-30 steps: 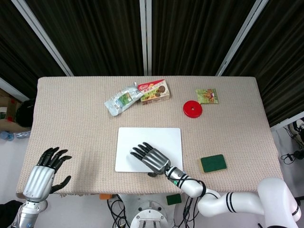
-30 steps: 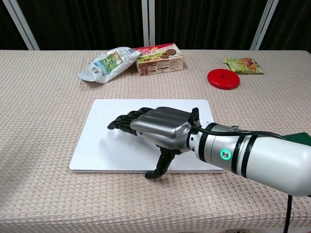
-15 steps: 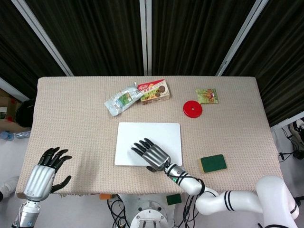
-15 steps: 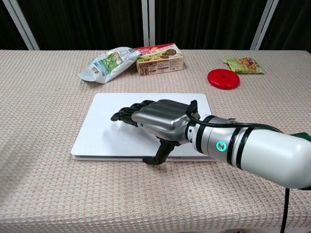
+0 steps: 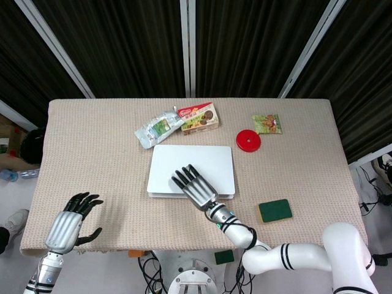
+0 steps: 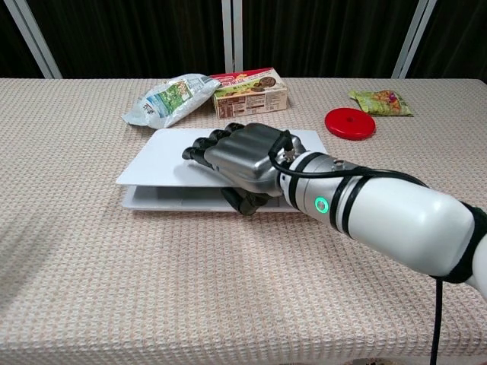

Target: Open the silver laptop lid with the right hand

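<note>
The silver laptop (image 5: 197, 165) (image 6: 171, 163) lies in the middle of the table, its lid raised a little off the base at the front edge. My right hand (image 5: 193, 187) (image 6: 242, 157) grips that front edge of the lid, fingers flat on top and thumb tucked under it in the gap. My left hand (image 5: 68, 224) hovers open at the near left corner of the table, fingers spread, holding nothing; it does not show in the chest view.
Behind the laptop lie a crumpled silver snack bag (image 5: 157, 128) (image 6: 169, 99) and a biscuit box (image 5: 200, 119) (image 6: 249, 93). A red round lid (image 5: 248, 141) (image 6: 349, 122) and a green snack packet (image 5: 266, 124) (image 6: 382, 101) sit at the back right. A green sponge (image 5: 274, 211) lies at the near right.
The laptop lid has come up off the base at its front edge, lifted by my right hand, whose thumb has slid under it. My left hand has shifted slightly right.
</note>
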You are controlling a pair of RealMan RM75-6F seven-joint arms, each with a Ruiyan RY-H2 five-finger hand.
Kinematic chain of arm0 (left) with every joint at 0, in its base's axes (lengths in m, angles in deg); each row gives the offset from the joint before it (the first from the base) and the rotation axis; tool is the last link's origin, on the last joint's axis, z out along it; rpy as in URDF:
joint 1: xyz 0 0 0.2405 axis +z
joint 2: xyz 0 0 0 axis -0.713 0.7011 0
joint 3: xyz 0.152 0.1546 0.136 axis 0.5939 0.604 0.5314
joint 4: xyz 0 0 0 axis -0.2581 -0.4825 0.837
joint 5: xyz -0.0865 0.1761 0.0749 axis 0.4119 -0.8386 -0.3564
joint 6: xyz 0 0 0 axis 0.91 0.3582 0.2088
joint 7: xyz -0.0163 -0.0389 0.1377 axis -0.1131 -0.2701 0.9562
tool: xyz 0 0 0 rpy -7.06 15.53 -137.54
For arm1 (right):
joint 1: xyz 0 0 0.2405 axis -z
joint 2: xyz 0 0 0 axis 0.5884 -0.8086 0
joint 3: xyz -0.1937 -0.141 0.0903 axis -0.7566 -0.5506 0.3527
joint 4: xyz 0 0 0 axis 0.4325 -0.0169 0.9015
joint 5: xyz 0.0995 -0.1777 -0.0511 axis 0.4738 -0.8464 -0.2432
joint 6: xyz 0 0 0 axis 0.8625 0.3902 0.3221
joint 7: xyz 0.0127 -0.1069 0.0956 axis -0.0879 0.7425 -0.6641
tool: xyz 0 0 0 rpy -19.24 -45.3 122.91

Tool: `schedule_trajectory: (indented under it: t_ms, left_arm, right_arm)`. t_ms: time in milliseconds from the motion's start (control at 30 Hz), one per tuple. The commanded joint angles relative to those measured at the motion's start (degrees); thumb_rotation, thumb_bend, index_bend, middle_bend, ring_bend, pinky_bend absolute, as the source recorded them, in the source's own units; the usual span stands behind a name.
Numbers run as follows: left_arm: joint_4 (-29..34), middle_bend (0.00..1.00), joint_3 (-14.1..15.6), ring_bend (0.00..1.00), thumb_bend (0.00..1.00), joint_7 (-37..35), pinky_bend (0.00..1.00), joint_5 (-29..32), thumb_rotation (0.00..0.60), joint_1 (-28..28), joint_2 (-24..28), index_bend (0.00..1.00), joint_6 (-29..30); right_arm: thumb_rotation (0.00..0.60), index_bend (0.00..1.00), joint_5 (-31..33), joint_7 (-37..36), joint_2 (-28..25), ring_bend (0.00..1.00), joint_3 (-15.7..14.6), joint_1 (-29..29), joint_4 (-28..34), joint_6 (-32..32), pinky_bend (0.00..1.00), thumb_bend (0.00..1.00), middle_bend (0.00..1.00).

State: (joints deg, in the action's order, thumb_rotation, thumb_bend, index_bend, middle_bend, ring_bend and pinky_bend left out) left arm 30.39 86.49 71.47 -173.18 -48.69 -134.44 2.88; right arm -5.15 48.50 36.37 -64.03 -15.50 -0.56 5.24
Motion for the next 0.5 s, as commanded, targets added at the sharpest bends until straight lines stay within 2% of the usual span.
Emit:
schedule_trajectory:
  t_ms: [33, 200, 500]
  left_arm:
    - [-2.08, 0.16, -0.10, 0.09, 0.25, -0.92, 0.11, -0.35, 0.600, -2.02, -2.74, 0.19, -2.83]
    - [-3.77, 0.12, -1.86, 0.05, 0.33, -0.50, 0.11, -0.17, 0.600, -5.63, -5.95, 0.14, -7.01]
    - [-5.92, 0.09, -5.66, 0.04, 0.35, 0.25, 0.11, 3.35, 0.600, -11.51, -10.02, 0.13, -13.66]
  right_arm:
    - [0.600, 0.00, 5.33, 5.92, -0.07, 0.00, 2.15, -2.84, 2.95, -3.62, 0.00, 0.75, 0.00]
    - [0.600, 0.00, 8.40, 8.58, -0.25, 0.00, 2.81, -4.62, 4.20, -5.61, 0.00, 0.79, 0.00]
    - [0.600, 0.00, 11.04, 9.22, 0.02, 0.00, 2.17, -6.50, 3.86, -7.41, 0.00, 0.83, 0.00]
